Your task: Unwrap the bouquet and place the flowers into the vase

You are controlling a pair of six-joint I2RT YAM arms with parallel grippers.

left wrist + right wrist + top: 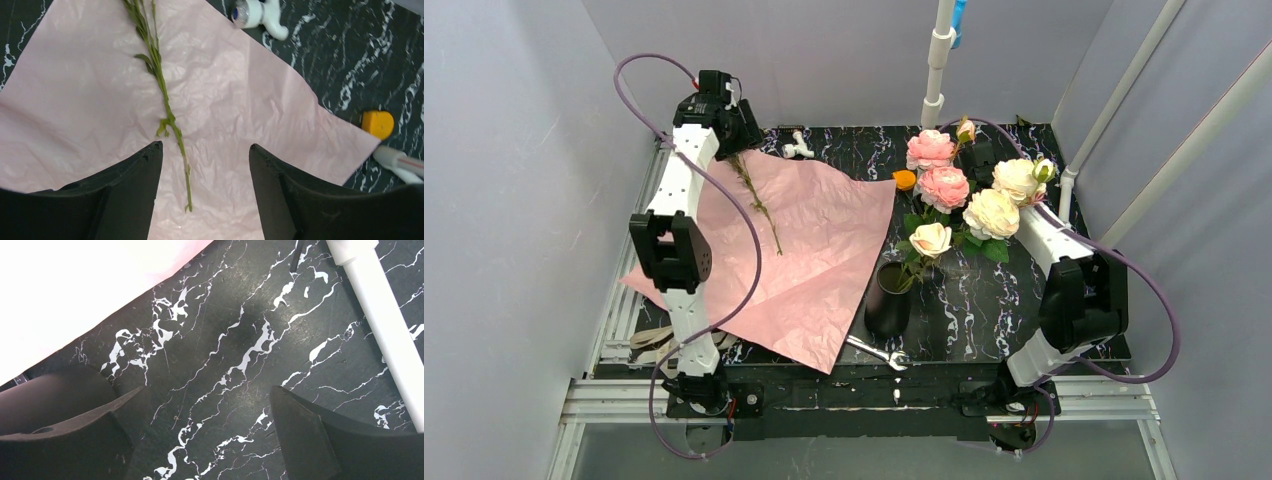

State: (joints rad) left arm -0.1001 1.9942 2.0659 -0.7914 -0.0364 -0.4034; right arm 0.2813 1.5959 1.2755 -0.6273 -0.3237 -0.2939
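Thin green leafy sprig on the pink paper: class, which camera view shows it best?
Left wrist view: the thin green leafy sprig lies close, leaves distinct. Top external shows it small; right wrist misses it.

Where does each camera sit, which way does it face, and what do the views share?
Top external: above, behind the bases, looking down on table, left arm, right arm, pink paper, vase of flowers.
Left wrist: on that arm, facing down at paper and leafy stem; open jaws at bottom.
Right wrist: on its arm, facing down at bare table and white pipe; open jaws at bottom.
Shared: top and left wrist both show paper, stem, orange cap.
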